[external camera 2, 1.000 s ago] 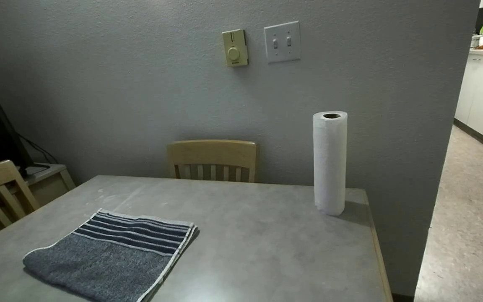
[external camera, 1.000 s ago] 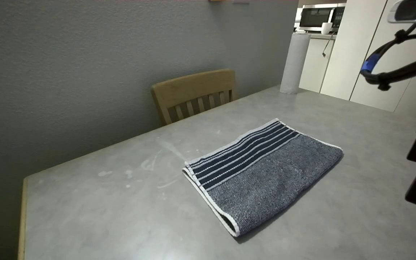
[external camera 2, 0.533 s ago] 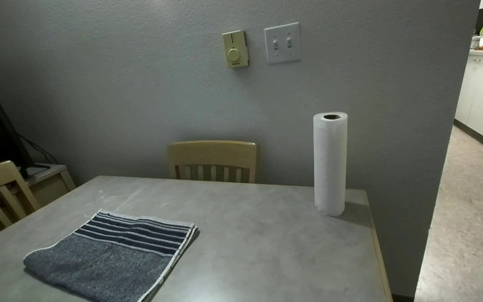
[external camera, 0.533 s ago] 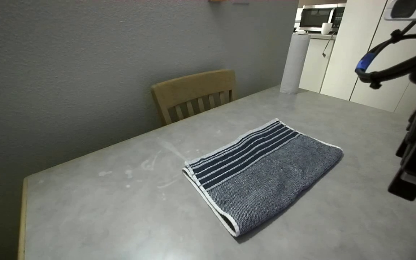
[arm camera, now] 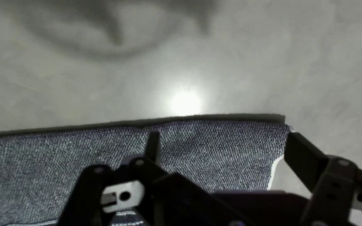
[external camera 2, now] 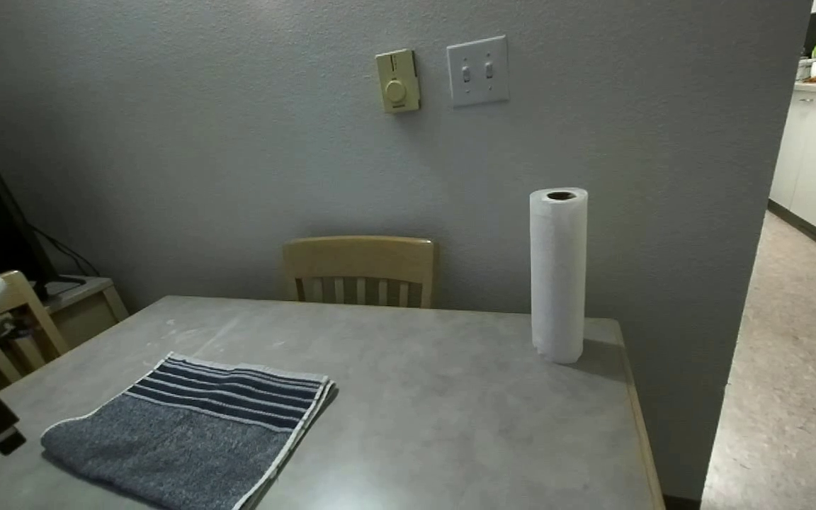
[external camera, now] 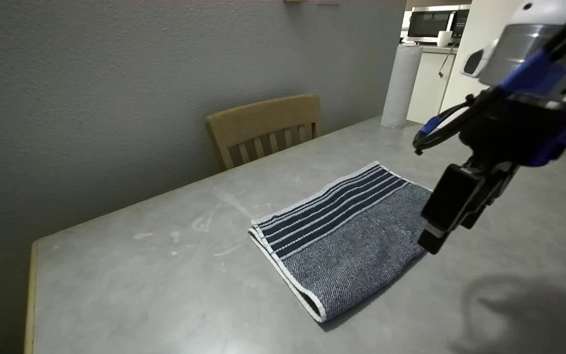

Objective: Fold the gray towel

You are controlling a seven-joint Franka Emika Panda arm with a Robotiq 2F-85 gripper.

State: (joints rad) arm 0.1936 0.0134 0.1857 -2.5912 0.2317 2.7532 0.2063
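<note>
The gray towel (external camera: 347, 250) lies flat on the table as a layered rectangle, its white-striped band towards the wall and its rounded, plain edge away from it. It also shows in an exterior view (external camera 2: 181, 439). My gripper (external camera: 451, 231) hangs above the table by the plain edge and hides the towel's right-hand corner there. At the left border of an exterior view, part of its black fingers (external camera 2: 8, 439) shows. In the wrist view the jaws stand wide apart, with nothing gripped; the gripper (arm camera: 223, 136) has the towel (arm camera: 58, 163) beneath it, one finger near a white-hemmed corner.
A white paper towel roll (external camera 2: 558, 276) stands upright near the table's corner. A wooden chair (external camera: 268, 115) is pushed in on the wall side, and another chair (external camera 2: 22, 304) shows at the left. The gray wall (external camera: 140, 98) borders the table (external camera: 155, 295).
The arm has swung leftwards in an exterior view, from the right border to over the towel's edge, and has come into sight in the other. The towel has not moved.
</note>
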